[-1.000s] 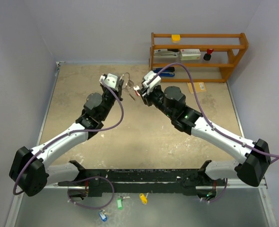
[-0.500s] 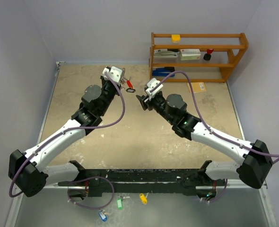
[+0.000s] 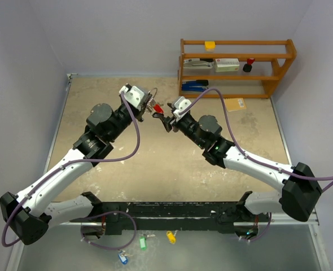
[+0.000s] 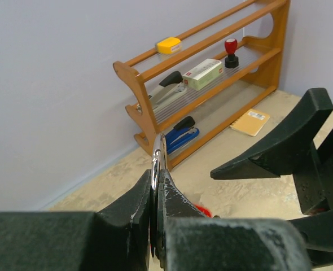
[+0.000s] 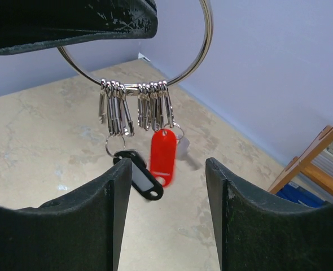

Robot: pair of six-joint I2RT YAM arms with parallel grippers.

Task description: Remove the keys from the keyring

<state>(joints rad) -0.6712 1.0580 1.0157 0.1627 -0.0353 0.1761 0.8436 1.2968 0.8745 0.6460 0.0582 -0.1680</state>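
My left gripper [image 3: 148,103] is shut on the silver keyring [image 5: 203,45] and holds it up above the table; in the left wrist view the ring's edge [image 4: 156,153] sticks up between the shut fingers. Several silver keys [image 5: 134,106] hang from the ring's bottom, with a black tag [image 5: 141,176] and a red tag [image 5: 163,153] below them. The red tag also shows in the top view [image 3: 157,110]. My right gripper [image 3: 165,121] is open and empty, its fingers [image 5: 234,220] just in front of and below the hanging tags.
A wooden rack [image 3: 237,68] with staplers, a box, a red-topped stamp and a yellow item stands at the back right. A tan card [image 3: 235,104] lies by it. Green [image 3: 143,243], yellow [image 3: 170,236] and blue [image 3: 122,258] tagged keys lie below the arm bases.
My left gripper carried the ring a little higher. My right gripper let go, drew back, then closed in again on the hanging keys, open.
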